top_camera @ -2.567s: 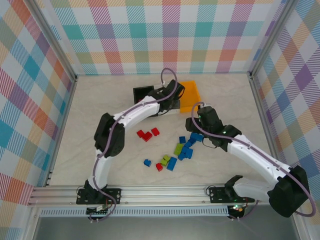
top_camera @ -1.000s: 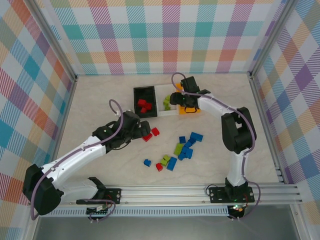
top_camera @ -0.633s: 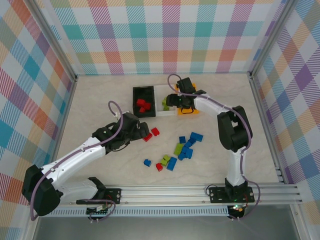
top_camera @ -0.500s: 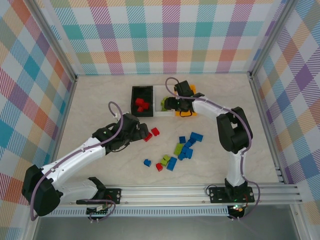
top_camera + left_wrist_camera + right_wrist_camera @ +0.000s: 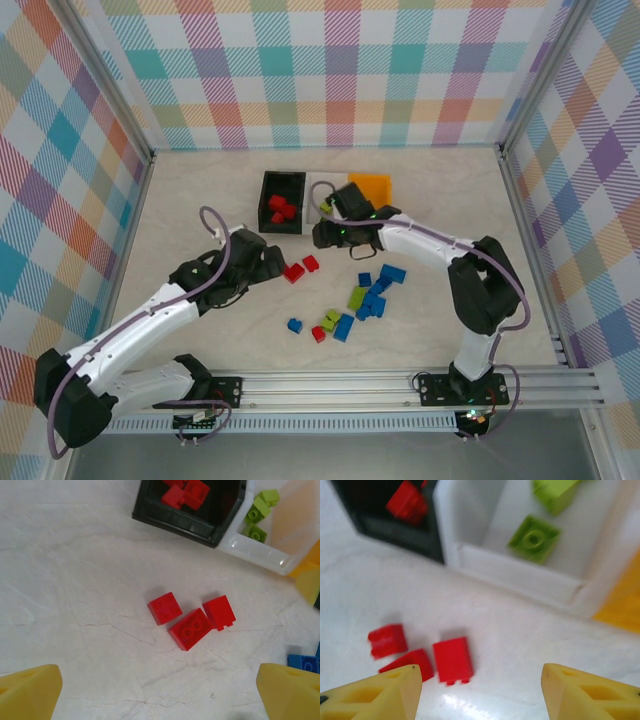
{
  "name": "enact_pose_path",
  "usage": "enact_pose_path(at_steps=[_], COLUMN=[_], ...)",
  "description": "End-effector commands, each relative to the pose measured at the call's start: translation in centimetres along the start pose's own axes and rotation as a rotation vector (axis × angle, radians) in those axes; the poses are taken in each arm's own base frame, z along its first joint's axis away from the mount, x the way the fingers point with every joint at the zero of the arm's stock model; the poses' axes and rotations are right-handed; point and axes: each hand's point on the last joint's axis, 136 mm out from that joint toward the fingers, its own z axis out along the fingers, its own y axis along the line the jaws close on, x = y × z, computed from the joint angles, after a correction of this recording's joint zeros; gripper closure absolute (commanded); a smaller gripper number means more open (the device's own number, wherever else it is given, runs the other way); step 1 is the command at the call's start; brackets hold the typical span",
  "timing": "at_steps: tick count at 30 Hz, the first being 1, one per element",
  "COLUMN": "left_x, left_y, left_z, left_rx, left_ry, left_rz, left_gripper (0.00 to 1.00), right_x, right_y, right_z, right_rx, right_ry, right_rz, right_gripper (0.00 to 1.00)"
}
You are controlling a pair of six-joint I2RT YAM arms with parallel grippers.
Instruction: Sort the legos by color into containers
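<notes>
We are backing the left tool [image 5: 160,694], wide apart, away from three small red plastic bricks [image 5: 191,624] on the bench [image 5: 75,580], the black plastic bin [image 5: 175,522] of reds just beyond, the right tool [image 5: 480,690] moving in apart, empty, to take one.

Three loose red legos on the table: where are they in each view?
Top external: red legos left of centre, just below the black bin.
Left wrist: red legos mid-frame, black bin above them.
Right wrist: red legos lower left, black bin upper left.
Shared landmark: the black bin.
</notes>
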Motion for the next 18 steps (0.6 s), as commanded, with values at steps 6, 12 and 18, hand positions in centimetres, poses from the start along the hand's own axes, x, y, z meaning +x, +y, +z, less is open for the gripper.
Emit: enact_pose_path(at_steps=[6,12,18], left_x=[1.1,1.0,1.0], left_y=[2.8,3.0,3.0], left_z=[0.2,-0.1,0.1], left_rx=[-0.096,-0.092,-0.090], left_ry=[0.029,0.019,0.025], left_rz=[-0.018,-0.024,-0.026], left_gripper=[0.00,0.00,0.00], right_x=[4.0,5.7,5.9], right_y=[0.9,1.4,1.8], right_z=[3.6,5.1,6.8], right_rx=[0.100,0.138,0.148], right_ry=[0.151,0.210,0.234], right_rz=[-0.145,-0.233,-0.263], right_gripper=[0.46,0.46,0.42])
